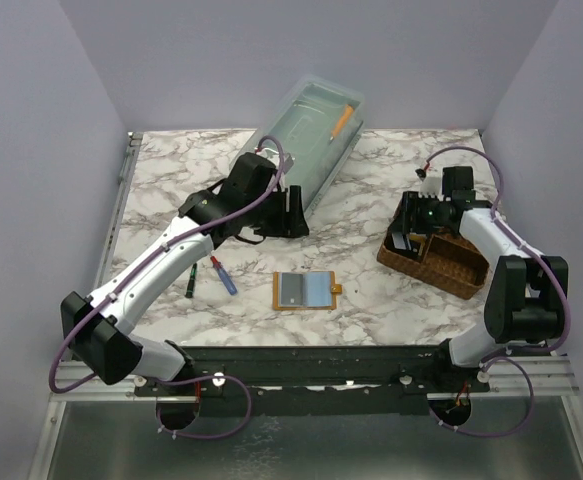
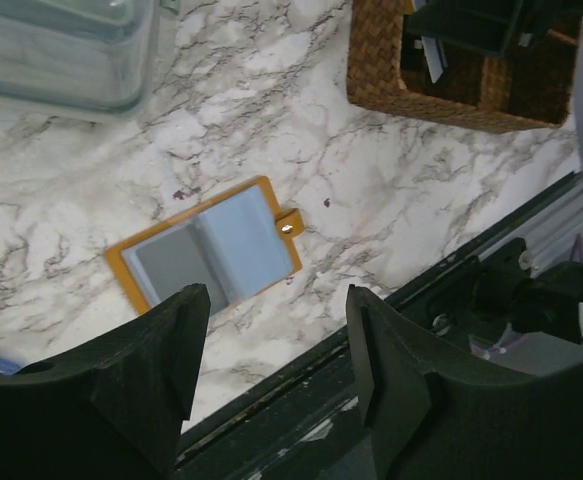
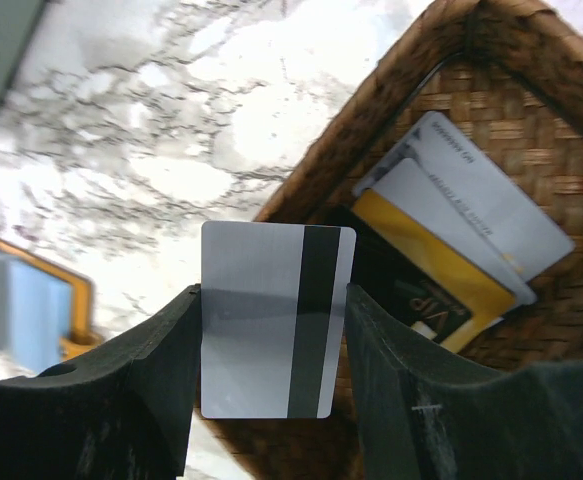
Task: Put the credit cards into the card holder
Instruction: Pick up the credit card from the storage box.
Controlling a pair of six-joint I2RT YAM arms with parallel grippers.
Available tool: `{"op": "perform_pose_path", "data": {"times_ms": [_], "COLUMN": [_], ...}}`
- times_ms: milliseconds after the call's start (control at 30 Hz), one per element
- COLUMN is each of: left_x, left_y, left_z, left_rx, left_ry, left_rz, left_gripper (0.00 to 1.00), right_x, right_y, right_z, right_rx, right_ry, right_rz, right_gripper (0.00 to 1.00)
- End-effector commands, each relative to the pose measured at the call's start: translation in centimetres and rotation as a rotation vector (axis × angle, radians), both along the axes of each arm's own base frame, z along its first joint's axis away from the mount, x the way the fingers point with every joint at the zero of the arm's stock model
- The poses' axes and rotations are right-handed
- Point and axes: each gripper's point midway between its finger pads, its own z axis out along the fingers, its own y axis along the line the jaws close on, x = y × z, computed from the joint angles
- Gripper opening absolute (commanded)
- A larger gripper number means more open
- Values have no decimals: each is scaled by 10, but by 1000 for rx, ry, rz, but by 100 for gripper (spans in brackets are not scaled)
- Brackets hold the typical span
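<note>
Right gripper [image 3: 271,300]: fingers closed to a card's width, pinching one grey magnetic-stripe card [image 3: 261,350] by its two long edges, stripe side showing. Beyond its fingertips, woven tray [image 3: 391,100]; in the compartment past the right-hand finger, two grey cards [image 3: 471,200] overlapping a yellow card [image 3: 411,265]. Left gripper [image 2: 271,310]: jaws wide apart, nothing between them. Just beyond its fingertips, card holder [image 2: 206,255], lying open and flat on the marble table [image 2: 301,120], grey and light-blue panels up, snap tab out to the side

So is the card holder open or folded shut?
Open. The card holder lies spread flat on the table, its grey and light-blue inner panels facing up, snap tab sticking out unfastened.
</note>
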Motion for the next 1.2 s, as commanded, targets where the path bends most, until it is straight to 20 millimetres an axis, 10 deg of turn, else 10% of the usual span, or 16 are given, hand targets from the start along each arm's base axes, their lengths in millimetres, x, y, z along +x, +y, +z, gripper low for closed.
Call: {"op": "perform_pose_path", "data": {"times_ms": [0, 867, 1167], "left_x": [-2, 38, 54], "left_y": [-18, -230, -254], "left_z": [15, -33, -52], "left_rx": [-141, -322, -291], "left_ry": [29, -18, -42], "left_rz": [76, -62, -30], "left_gripper": [63, 62, 60], "right_x": [3, -6, -5], "right_y": [14, -11, -15], "right_z": [19, 25, 46], "right_rx": [186, 508, 489], "right_ry": [39, 203, 155], "right_rz": [-137, -417, -432], "right_gripper": [13, 1, 1]}}
